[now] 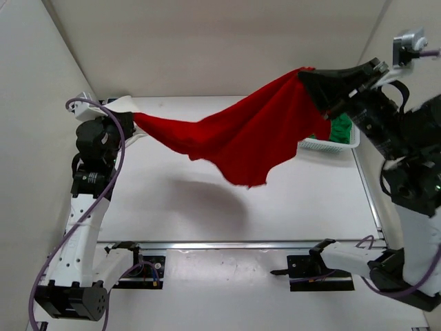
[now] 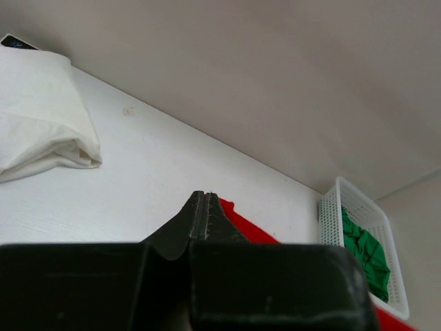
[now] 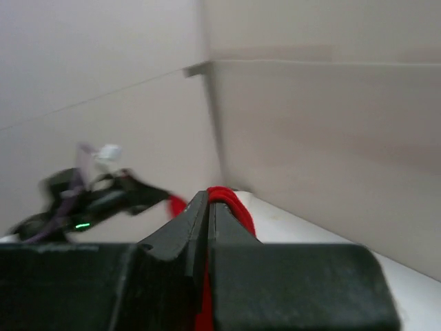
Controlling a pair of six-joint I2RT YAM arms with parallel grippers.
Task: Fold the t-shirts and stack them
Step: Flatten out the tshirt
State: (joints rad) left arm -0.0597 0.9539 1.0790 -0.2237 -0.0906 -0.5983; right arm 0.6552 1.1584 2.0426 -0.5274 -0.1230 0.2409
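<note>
Closest to the right wrist camera are the black fingers (image 3: 193, 221) of the right gripper (image 3: 208, 200), pressed together with a fold of the red t-shirt (image 3: 231, 203) pinched between them and bulging over their tips. From above, the right gripper (image 1: 304, 74) is raised high at the far right, and the red t-shirt (image 1: 241, 134) hangs from it in a broad sagging sheet, clear of the white table (image 1: 172, 214), with its lowest point drooping near the middle and a shadow below it. The cloth narrows leftward to a corner at the left gripper (image 1: 132, 116), which sits lower at the far left. In the left wrist view the left gripper (image 2: 204, 196) has its fingers closed tight, a strip of red showing just to the right of them – clamped on that corner. An off-white t-shirt (image 2: 41, 117) lies folded on the table at the far left, near the back wall. A green t-shirt (image 2: 365, 252) lies crumpled inside a white perforated basket (image 2: 344, 196) at the far right of the table – partly hidden behind the red cloth in the top view.
</note>
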